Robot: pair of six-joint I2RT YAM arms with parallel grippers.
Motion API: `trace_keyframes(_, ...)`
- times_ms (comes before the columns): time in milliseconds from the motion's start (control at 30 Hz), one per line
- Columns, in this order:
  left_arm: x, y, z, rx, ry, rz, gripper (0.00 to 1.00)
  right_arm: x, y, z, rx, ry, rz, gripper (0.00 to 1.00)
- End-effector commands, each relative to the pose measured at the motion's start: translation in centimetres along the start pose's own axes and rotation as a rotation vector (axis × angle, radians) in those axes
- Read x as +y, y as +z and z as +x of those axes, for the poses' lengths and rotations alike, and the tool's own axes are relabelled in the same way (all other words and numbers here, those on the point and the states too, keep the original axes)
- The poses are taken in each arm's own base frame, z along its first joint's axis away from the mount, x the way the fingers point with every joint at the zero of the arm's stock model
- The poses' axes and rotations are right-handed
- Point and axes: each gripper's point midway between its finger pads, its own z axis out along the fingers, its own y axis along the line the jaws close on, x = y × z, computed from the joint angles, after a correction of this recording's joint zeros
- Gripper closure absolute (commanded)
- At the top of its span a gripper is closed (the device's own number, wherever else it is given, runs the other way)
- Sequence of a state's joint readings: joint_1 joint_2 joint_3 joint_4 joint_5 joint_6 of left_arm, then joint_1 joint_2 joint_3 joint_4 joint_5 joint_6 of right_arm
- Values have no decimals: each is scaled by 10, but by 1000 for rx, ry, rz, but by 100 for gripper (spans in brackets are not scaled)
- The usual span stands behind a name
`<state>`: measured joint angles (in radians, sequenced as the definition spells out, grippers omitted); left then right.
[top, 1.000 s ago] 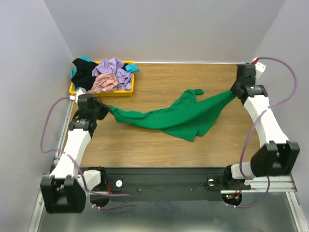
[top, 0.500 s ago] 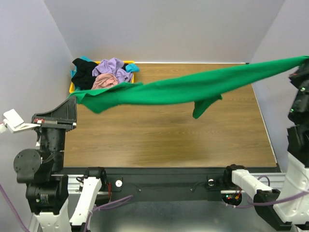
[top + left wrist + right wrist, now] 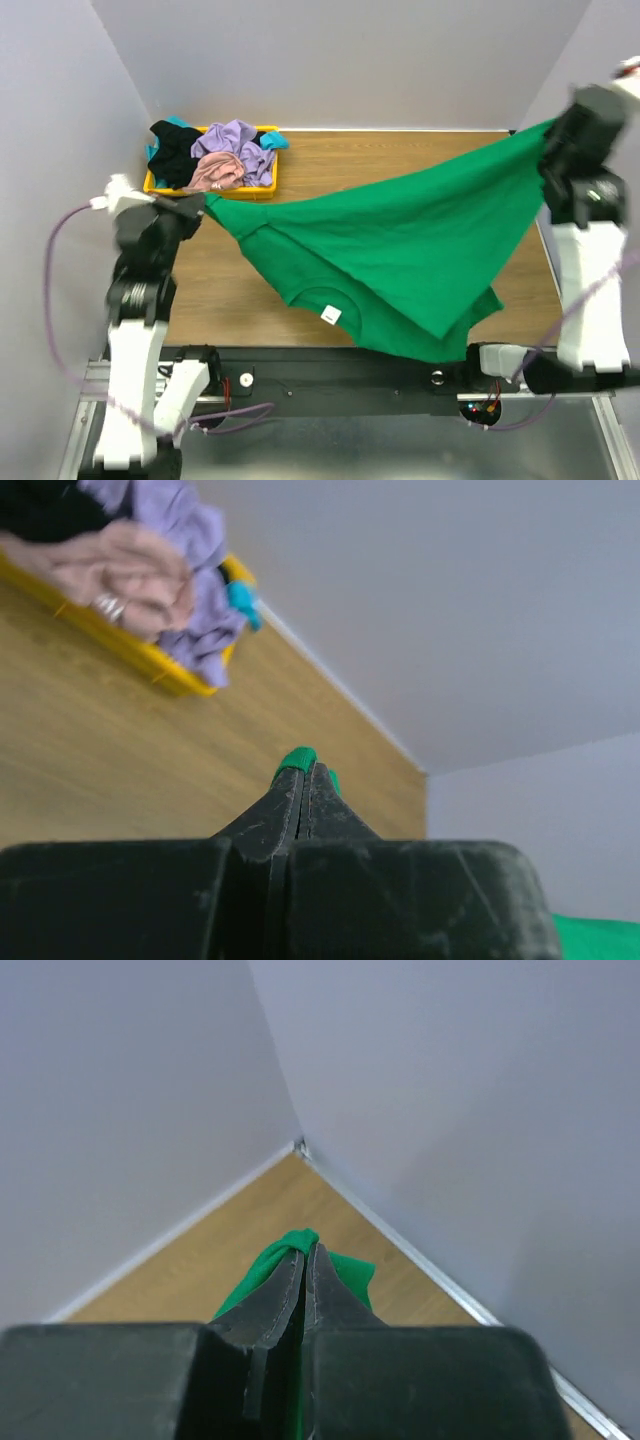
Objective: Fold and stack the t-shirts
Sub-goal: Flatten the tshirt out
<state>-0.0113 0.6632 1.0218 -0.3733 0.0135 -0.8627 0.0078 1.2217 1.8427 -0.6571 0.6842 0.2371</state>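
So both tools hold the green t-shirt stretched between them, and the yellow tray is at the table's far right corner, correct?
No: the top external view shows the yellow tray at the far left corner. The left tool and right tool do hold the green t-shirt stretched between them.

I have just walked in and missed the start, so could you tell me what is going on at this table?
The two arms hold a bright green t-shirt spread between them over the table. The left pincer is shut on one edge near the yellow tray, and the right pincer is shut on the opposite edge at the far right. The white neck label faces up. The other t-shirts lie crumpled in the tray, and nothing is folded yet.
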Motion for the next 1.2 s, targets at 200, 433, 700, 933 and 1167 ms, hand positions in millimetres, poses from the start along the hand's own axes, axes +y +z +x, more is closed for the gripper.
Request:
trace_keyframes(200,161,119,129,292,11,-362,100,47,110,296,477,-238,-16,100)
trace_keyframes(433,207,152,166,420,33,-502,100,57,145,395,633,-320,6,97)
trace_keyframes(700,203,157,163,400,35,-481,100,71,135,383,644,-271,-71,19)
trace_keyframes(933,199,143,159,390,50,-455,100,84,27,359,738,-178,-286,0)
trace_keyframes(1167,197,128,155,370,77,-426,100,76,-161,434,1014,-287,-479,0)
